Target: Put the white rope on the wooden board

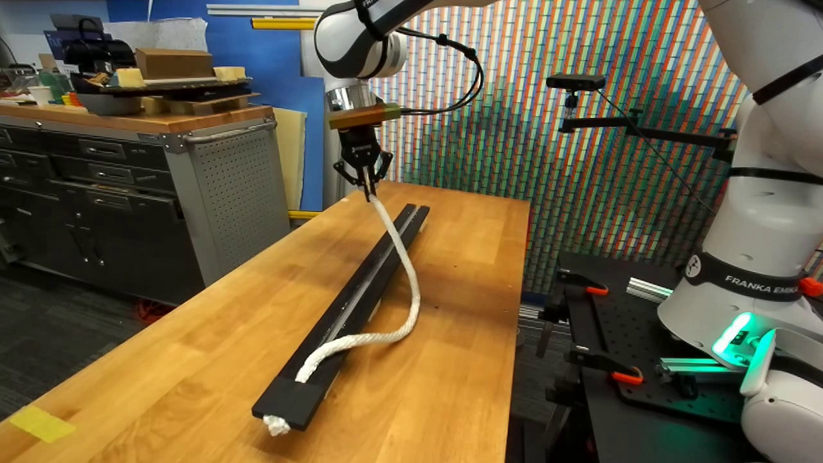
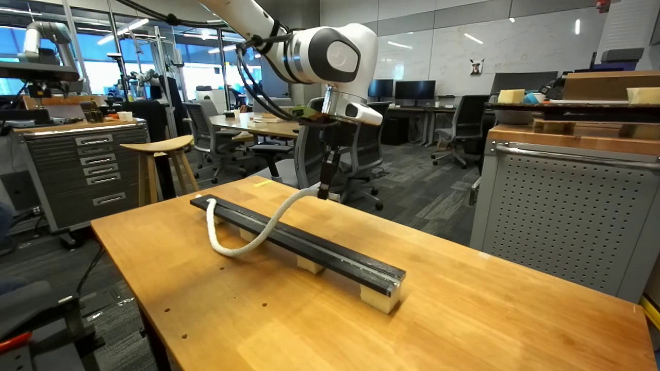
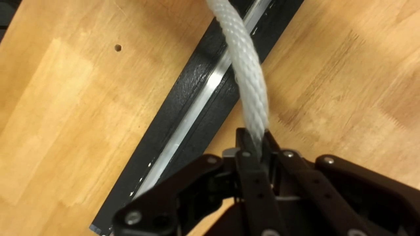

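The wooden board is a long black plank with a silvery lengthwise groove, in both exterior views [image 1: 353, 292] [image 2: 335, 256] and the wrist view [image 3: 190, 88]. The white rope [image 1: 412, 276] goes into the board at one end, where a frayed white tuft pokes out. It then bows over the board's edge in a loop, crosses above the board and rises to my gripper [image 1: 369, 191]. The loop also shows in an exterior view [image 2: 270, 225]. In the wrist view my gripper [image 3: 257, 141] is shut on the rope [image 3: 246, 65], beside and above the board. The gripped rope end sticks out a little past the fingers.
Pale blocks [image 2: 379, 299] hold the board above the light-brown tabletop [image 1: 193, 360]. Yellow tape [image 1: 42, 423] marks the table's near corner. A grey perforated cabinet [image 1: 231, 161] stands beyond one long edge. The robot's base [image 1: 739, 276] stands on a black bench beyond the opposite edge.
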Robot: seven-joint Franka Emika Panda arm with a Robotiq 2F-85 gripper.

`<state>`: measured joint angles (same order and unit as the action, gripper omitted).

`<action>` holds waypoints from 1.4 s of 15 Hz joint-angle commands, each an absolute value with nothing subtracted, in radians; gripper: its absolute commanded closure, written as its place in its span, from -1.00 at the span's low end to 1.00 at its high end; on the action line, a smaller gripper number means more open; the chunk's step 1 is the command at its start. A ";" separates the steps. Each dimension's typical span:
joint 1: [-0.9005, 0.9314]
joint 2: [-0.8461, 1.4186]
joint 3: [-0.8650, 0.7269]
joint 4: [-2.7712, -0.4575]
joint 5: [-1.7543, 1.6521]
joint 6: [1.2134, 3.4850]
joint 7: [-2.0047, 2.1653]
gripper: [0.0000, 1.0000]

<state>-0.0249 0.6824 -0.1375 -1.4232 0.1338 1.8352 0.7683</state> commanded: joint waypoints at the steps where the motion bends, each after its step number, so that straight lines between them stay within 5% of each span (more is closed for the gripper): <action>1: -0.039 0.547 -0.140 -1.588 0.175 1.894 0.803 0.95; 21: -0.070 0.465 -0.141 -1.694 0.201 1.926 0.796 0.80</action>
